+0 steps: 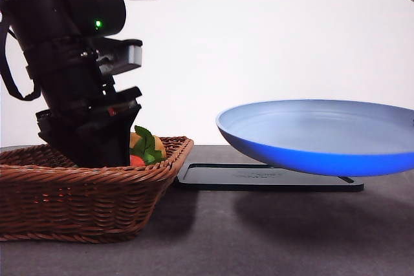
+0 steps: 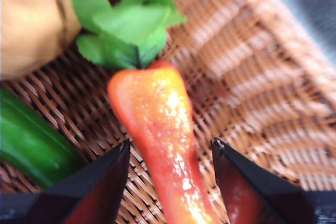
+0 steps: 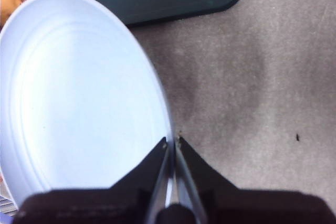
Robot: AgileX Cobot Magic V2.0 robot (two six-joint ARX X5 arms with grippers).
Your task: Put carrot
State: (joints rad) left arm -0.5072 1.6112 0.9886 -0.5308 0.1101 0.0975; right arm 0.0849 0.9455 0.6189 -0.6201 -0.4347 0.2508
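Left gripper is reaching into the basket, jaws spread either side of the carrot lying inside, leaves at 12 o'clock. Right gripper is pinching the blue plate rim, holding it above the table.

No readable text, labels, brands or numbers on anything in these views

A bulky matte black arm is seen, fitted with a lit green lamp, a grey block, a red mark and a looped black cable; tapered glossy black jaws are shown
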